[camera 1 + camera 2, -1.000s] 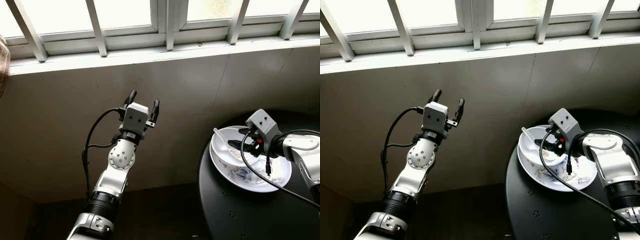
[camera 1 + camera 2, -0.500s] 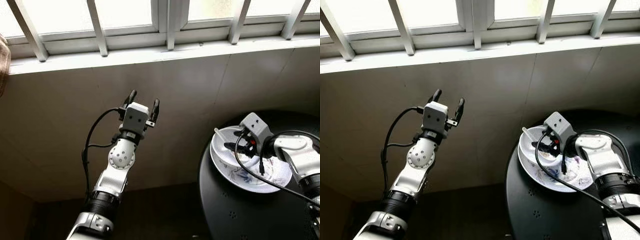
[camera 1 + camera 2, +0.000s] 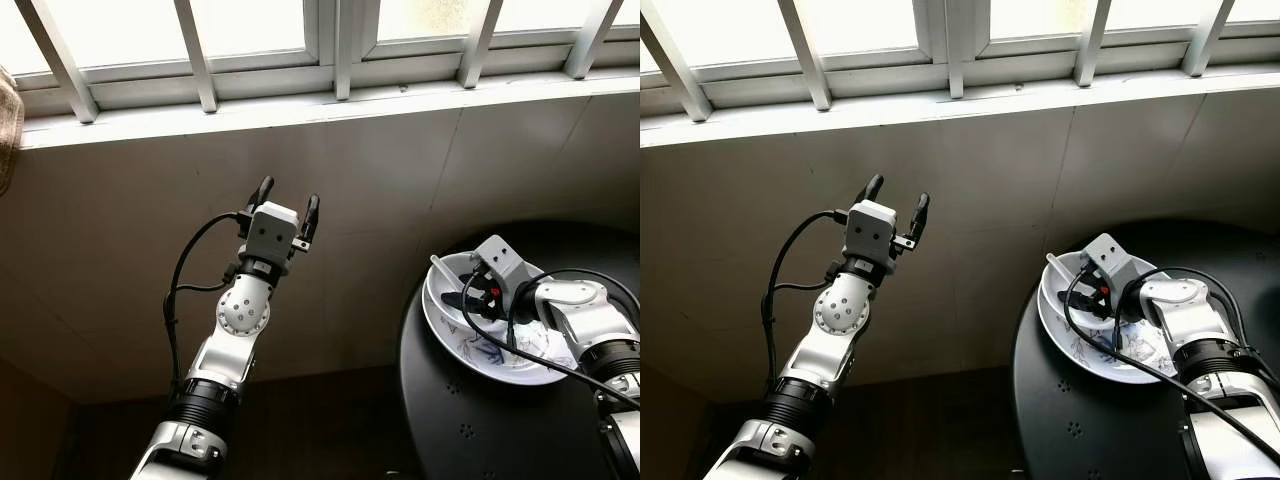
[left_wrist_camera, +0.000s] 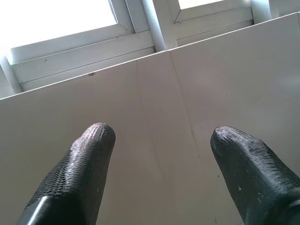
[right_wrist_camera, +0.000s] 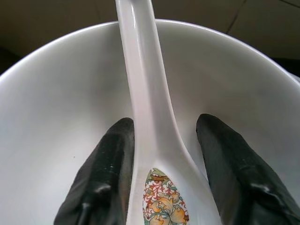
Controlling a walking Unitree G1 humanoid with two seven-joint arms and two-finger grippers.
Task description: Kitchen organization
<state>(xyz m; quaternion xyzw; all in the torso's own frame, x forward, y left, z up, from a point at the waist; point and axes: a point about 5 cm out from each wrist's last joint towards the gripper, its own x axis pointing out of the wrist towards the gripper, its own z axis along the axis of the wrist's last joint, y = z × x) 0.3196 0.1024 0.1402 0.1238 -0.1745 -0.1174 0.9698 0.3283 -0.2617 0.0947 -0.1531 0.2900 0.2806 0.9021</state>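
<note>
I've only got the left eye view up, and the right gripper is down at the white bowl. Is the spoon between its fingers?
Observer: Yes. In the right wrist view the white spoon lies between the two black fingers; one touches its handle, and a gap shows at the other.
Operator: Okay, anything on the spoon I should know about?
Observer: A flower pattern in orange and green is painted in its scoop.
Operator: And where does the left gripper point?
Observer: The left gripper is open, and the left wrist view looks past its fingers at the tiled wall below the window frame, holding nothing.
</note>
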